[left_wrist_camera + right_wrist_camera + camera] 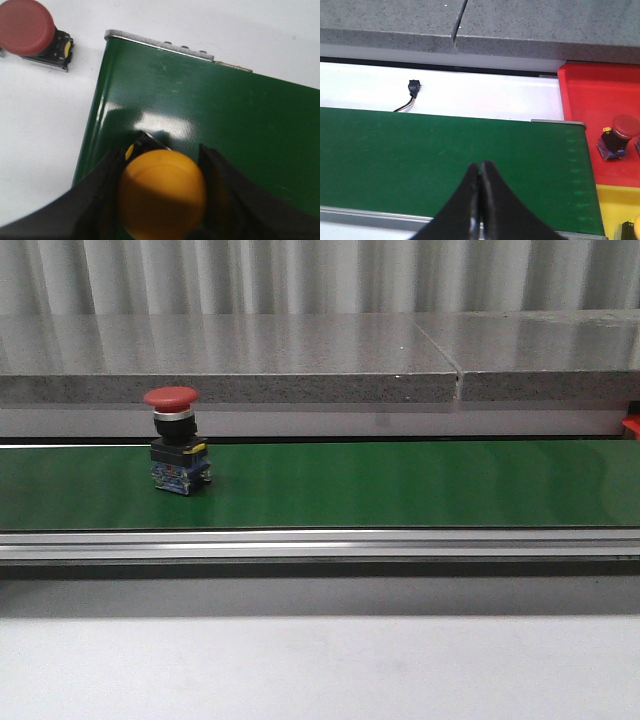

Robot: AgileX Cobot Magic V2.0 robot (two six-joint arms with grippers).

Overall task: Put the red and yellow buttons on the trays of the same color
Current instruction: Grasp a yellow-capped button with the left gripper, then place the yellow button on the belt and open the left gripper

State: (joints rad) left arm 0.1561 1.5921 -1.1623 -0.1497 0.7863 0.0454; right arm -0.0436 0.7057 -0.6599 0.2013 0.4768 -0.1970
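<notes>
So the left gripper (162,200) has its two black fingers (100,200) clamped on either side of a yellow button (162,197), cap facing the wrist camera, and it's hanging over one end of the green belt (210,120). A metal end plate (160,45) caps the belt just past the fingertips. Off to the side of that gripper, on the white surface (40,130) beyond the belt's edge, a red mushroom button (27,27) sits on its little contact block, well clear of the fingers.

The right gripper (480,200) is pinched completely closed with nothing between the tips, hovering above the other end of the belt (420,155). Off to one side of it, past the belt's end, there's a red tray (590,90) with a red button (620,137) already sitting in it, tilted a bit. Next to the red tray, nearer the gripper's base, is a yellow tray (615,200), and something yellow peeks in at the frame's corner but I can't tell what it is. A small black connector (413,86) with a wire lies on the white strip beyond the fingertips.

From the front, neither arm shows up. One more red button (175,440) stands upright on the belt (400,485), with a grey stone ledge (300,365) behind.
</notes>
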